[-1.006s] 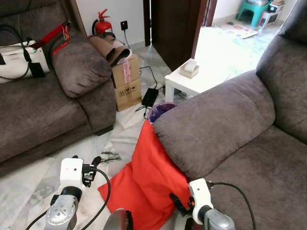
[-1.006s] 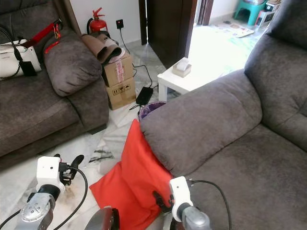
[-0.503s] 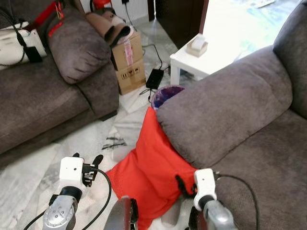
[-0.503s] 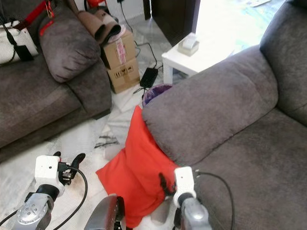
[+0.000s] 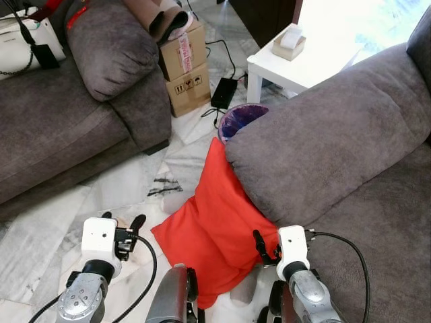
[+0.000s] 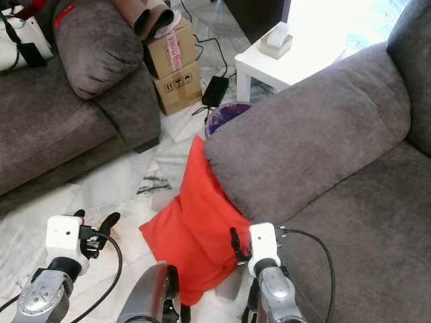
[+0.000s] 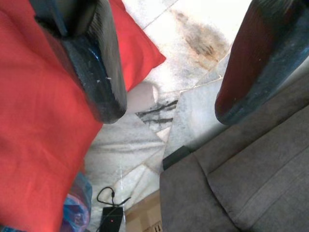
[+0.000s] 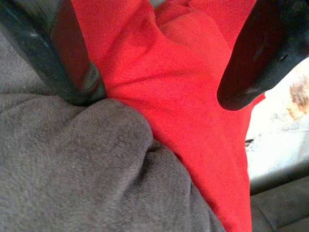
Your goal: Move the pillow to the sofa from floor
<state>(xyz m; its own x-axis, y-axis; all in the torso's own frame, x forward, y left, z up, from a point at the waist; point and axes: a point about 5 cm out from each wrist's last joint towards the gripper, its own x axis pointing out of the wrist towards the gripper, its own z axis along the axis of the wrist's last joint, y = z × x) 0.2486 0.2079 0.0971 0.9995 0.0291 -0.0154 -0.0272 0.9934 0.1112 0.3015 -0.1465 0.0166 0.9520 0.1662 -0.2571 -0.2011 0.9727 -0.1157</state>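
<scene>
While the pillow [image 5: 214, 229] lies on the floor, leaning on the sofa [image 5: 337, 134] arm, this is the approach step. Head views: left gripper [image 5: 128, 226] away from the sofa, right gripper [image 5: 257, 243] at the pillow's sofa-side edge. Wrist views: both fingers apart, empty. Next: straddle and pinch fabric. Since earlier, the camera has tipped downward.

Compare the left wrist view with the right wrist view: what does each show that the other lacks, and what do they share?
Left wrist alone: a black power adapter with its cable, the corner of a cardboard box. Right wrist alone: the near sofa's grey armrest pressed against the pillow. Shared: the red pillow, marble floor, the far sofa and an open hand, left hand and right hand.
</scene>
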